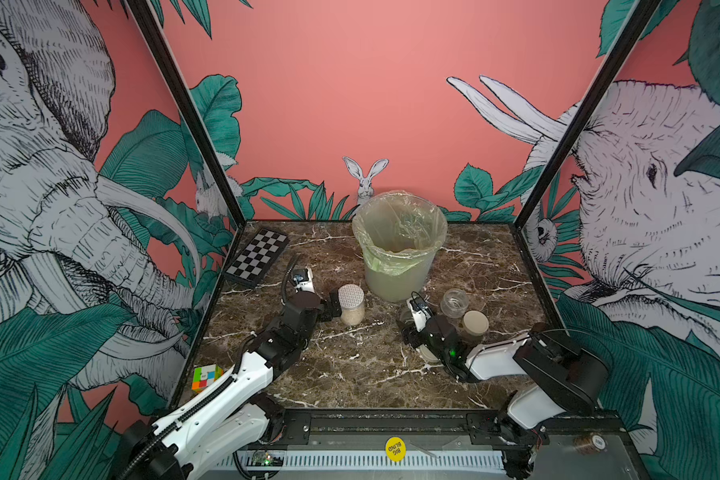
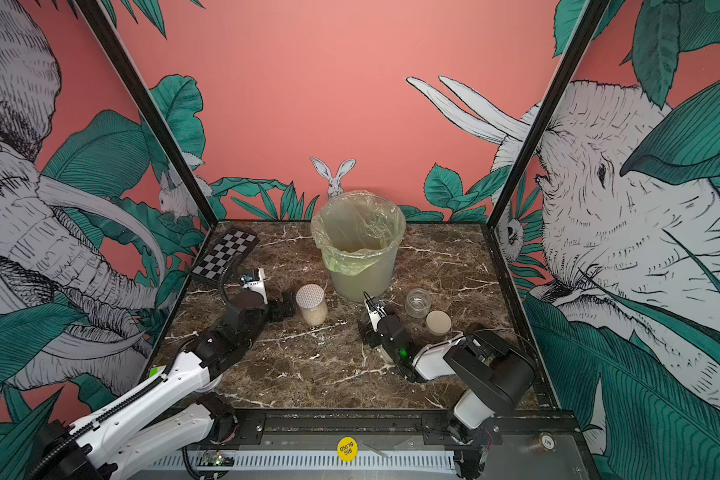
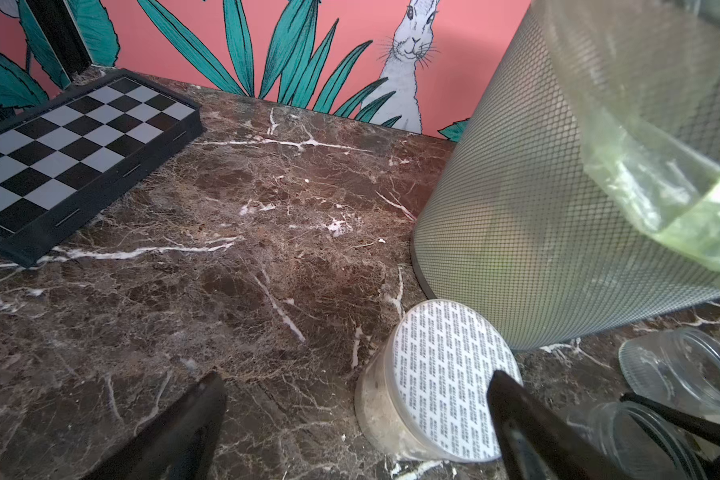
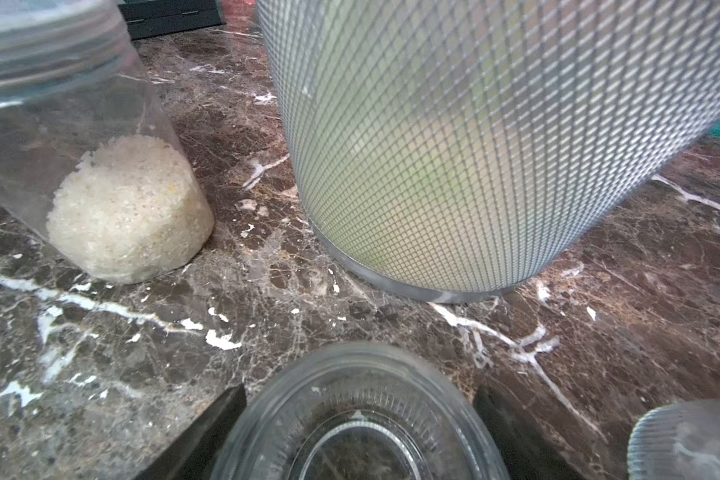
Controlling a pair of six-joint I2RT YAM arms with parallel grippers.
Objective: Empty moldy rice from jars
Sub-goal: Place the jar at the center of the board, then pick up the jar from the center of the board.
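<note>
A tall clear jar (image 1: 351, 307) with a white dotted lid (image 3: 454, 374) stands upright left of centre, with moldy rice (image 4: 129, 208) heaped in its bottom. My left gripper (image 3: 358, 399) is open wide just left of it, one finger (image 3: 516, 415) over the lid's edge and nothing held. My right gripper (image 4: 358, 388) has an empty, lidless squat jar (image 4: 358, 419) between its fingers (image 4: 208, 432), tips flush with the wall and no gap showing. A second empty open jar (image 1: 454, 302) and a beige-lidded jar (image 1: 475, 323) stand to its right.
A mesh bin (image 1: 398, 266) lined with a green-tinted bag stands at the back centre, close behind the jars. A chessboard (image 1: 256, 257) lies at the back left, and a colour cube (image 1: 206, 377) sits by the left wall near the front.
</note>
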